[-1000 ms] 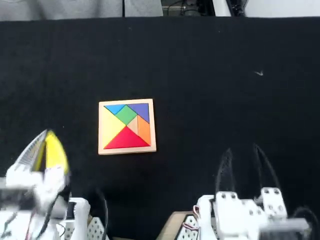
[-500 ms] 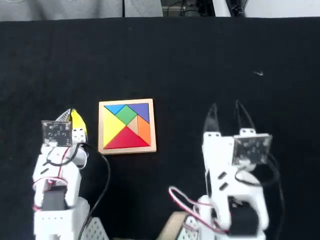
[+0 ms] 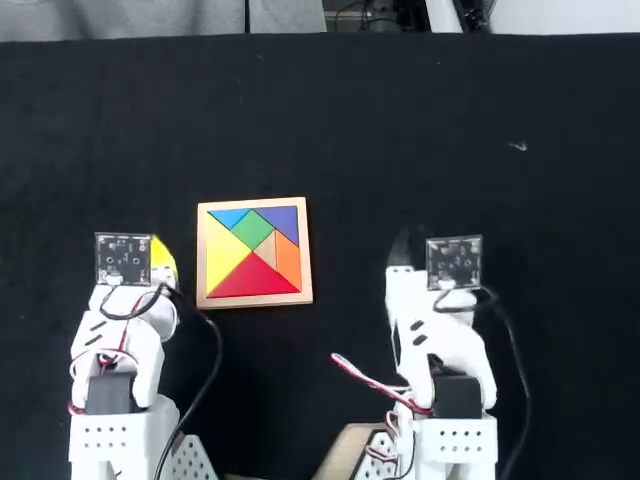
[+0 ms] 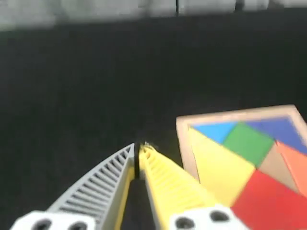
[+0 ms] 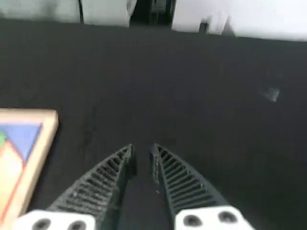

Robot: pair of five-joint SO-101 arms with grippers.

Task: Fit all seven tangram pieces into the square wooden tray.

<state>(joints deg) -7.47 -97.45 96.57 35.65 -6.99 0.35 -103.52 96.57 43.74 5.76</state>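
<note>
**Tangram's all in the tray, a hand on either side**

The square wooden tray sits a bit left of the middle of the black tabletop. All seven tangram pieces are inside it, with the big yellow triangle on its left and the big red triangle along its near side. The left hand is pinched closed on nothing, tips just beside the tray's left rim. The right hand is off the tray's right side, clearly apart from it, fingers open only a crack and holding nothing.

Both your arms came down and forward over the table. Right gripper narrowed to a slit. Left gripper now sits beside the tray.
</note>
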